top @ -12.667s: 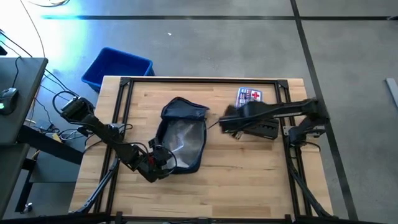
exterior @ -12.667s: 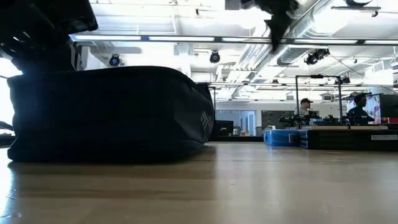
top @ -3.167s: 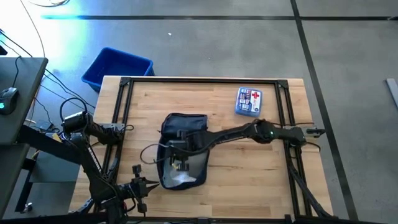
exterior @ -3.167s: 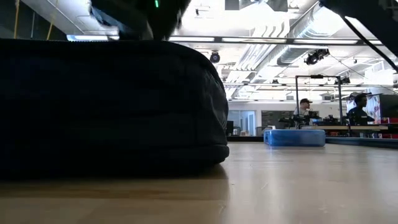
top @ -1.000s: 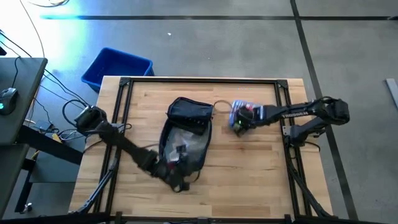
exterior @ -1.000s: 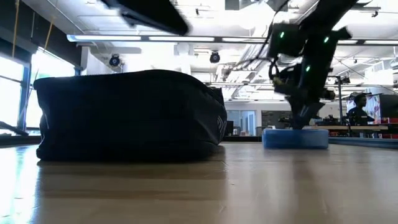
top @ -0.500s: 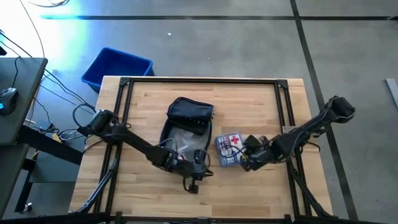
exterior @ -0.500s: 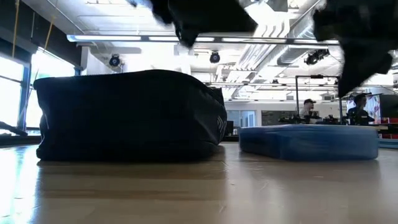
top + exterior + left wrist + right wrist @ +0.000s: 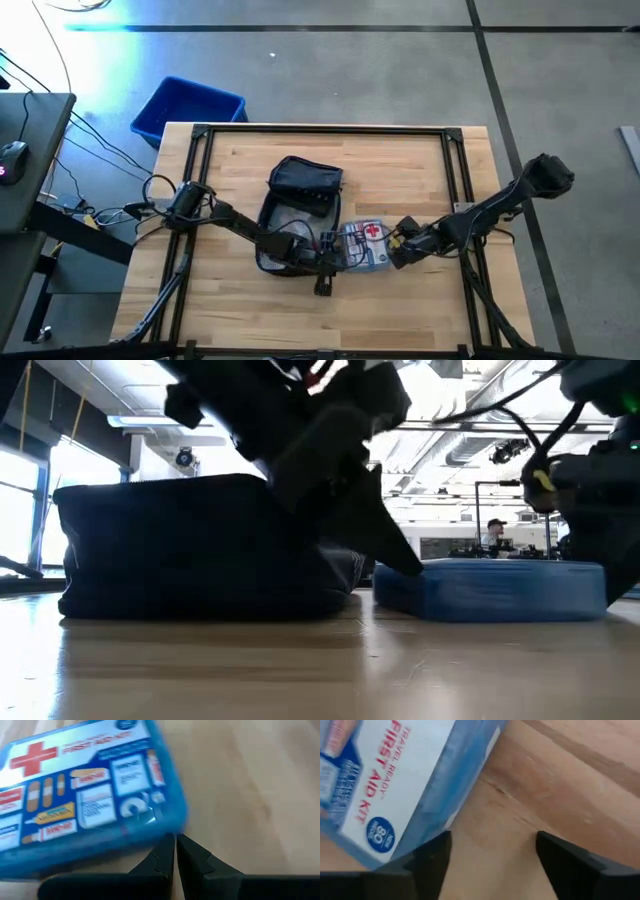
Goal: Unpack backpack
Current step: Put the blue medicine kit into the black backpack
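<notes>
**First aid kit flat on the table beside the backpack, a gripper at each side**

The backpack (image 9: 298,215) lies near the middle of the wooden table (image 9: 420,300), dark and floppy, its opening turned upward in the high view with clear plastic showing inside. In the low view it sits as a low dark mound (image 9: 190,550) on the boards.

Just beside it, toward the right arm's side, a blue first aid kit (image 9: 366,243) lies flat, its red-cross label facing up (image 9: 80,795).

The left gripper (image 9: 323,262) reaches across in front of the backpack, low at the kit's near edge. Its fingers (image 9: 160,857) are pressed together with nothing between them, the tips just beside the kit's rim.

The right gripper (image 9: 398,246) is at the kit's opposite side, close to the table. Its fingers (image 9: 432,857) stand wide apart and hold nothing; the kit's corner (image 9: 405,785) lies just ahead of them

A bright blue bin (image 9: 188,108) stands on the floor beyond the table's far left corner
</notes>
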`<state>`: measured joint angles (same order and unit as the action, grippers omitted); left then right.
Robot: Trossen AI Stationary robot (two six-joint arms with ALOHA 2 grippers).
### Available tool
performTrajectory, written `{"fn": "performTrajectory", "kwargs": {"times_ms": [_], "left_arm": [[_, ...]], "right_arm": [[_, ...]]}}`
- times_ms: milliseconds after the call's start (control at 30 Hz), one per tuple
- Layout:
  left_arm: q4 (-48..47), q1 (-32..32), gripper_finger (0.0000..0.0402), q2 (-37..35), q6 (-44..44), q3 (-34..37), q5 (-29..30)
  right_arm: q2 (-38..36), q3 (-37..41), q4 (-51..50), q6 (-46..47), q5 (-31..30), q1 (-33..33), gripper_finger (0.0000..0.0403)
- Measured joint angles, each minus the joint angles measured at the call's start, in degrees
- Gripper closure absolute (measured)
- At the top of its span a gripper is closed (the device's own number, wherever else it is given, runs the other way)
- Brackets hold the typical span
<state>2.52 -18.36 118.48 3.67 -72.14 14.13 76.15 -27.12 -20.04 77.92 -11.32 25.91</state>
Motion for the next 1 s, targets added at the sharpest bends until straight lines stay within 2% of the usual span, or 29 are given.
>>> {"fn": "performTrajectory", "kwargs": {"times_ms": [100, 200, 433, 1000], "left_arm": [[-1.09, 0.41, 0.0401, -0.04, 0.16, 0.04, -0.35], [-1.46, 0.43, 0.0401, -0.04, 0.54, 0.02, -0.77], [-1.64, -0.33, 0.0401, -0.02, 0.57, 0.02, 0.07], [-3.26, -0.77, 0.0401, 0.04, 0.67, 0.02, 0.08]], "right_arm": [[-0.43, 1.76, 3.45, 1.34, -1.16, 0.41, 0.0076], [-2.54, 2.06, 3.56, 2.92, -1.99, 1.65, 0.0062], [-10.94, 2.29, 1.72, 8.51, -4.71, 5.05, 0.0078], [-10.47, 2.36, 1.98, 13.37, -4.73, 5.65, 0.0091]]}}
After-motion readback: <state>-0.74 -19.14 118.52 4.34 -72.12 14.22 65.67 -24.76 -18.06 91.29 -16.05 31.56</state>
